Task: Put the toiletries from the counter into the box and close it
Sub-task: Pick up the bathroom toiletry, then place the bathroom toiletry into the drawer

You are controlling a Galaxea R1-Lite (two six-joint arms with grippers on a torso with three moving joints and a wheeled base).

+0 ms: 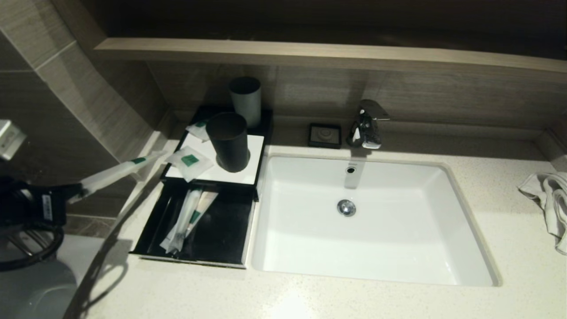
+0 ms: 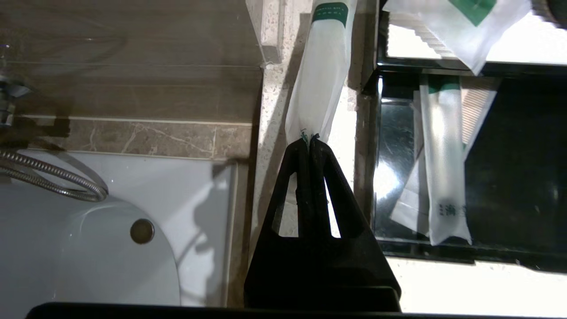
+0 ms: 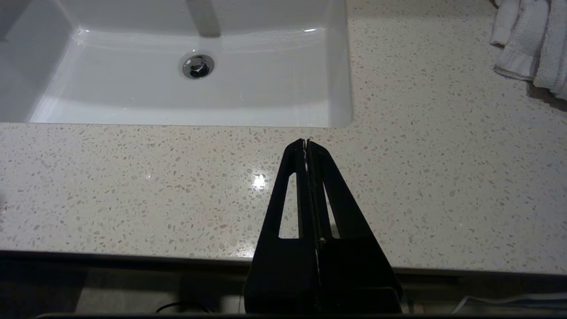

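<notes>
Your left gripper (image 2: 308, 141) has its jaws clamped on the end of a long sachet (image 2: 322, 75), held in the air over the counter (image 2: 274, 88) just beside the box (image 1: 211, 173). Next to the jaws, the open drawer (image 1: 221, 235) already holds other long sachets (image 2: 443, 168). Beyond it, two small square sachets (image 1: 189, 160) lie on the box's white top, yet to go in. Your right gripper (image 3: 306, 144) hangs closed and empty over the counter's front edge.
</notes>
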